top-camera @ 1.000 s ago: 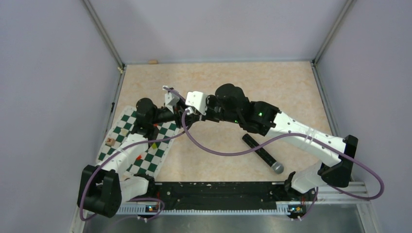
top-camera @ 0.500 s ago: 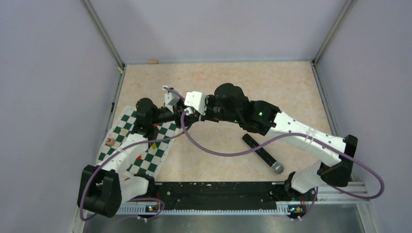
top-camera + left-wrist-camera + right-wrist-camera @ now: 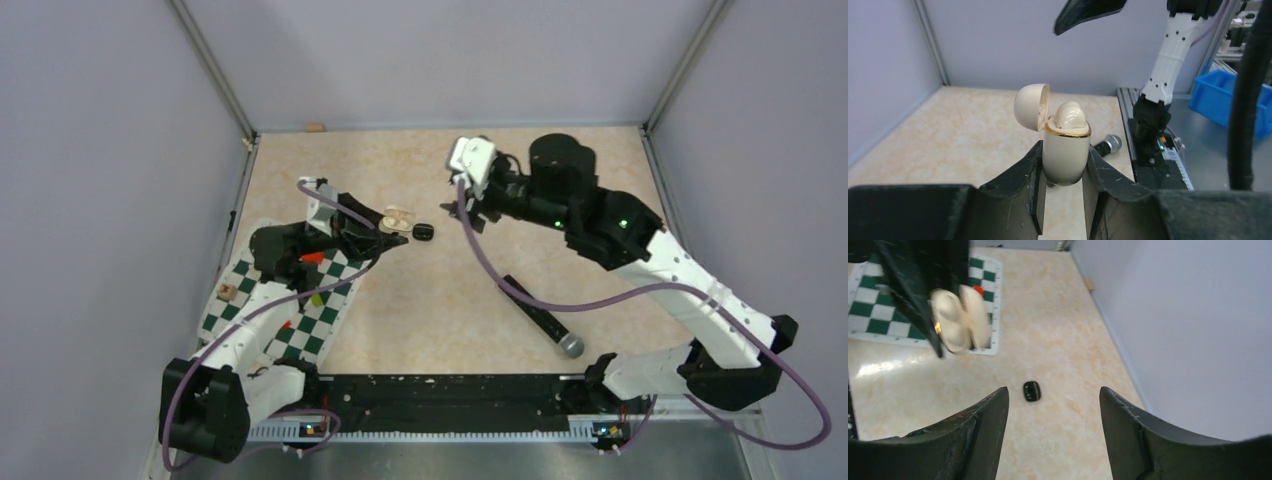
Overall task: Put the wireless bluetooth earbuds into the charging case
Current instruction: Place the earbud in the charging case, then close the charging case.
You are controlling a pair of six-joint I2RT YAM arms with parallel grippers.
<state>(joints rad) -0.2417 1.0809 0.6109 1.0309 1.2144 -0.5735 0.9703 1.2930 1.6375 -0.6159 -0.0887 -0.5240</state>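
Two pincers in view. The left pincer (image 3: 1063,150) is clamped on one cream charging case (image 3: 1060,167), lid open, with two pale earbuds (image 3: 1069,115) seated in it. The case's base is hidden between the fingers. The right pincer (image 3: 1054,395) gapes wide, empty. One dark bit (image 3: 1031,390) lies on the tabletop (image 3: 380,160), too small to identify.

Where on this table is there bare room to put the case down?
Bare table lies between the chess mat and the microphone, and along the far edge by the wooden block. Crowded: the middle, where the left end effector holding the case, the dark bit and the right end effector cluster.
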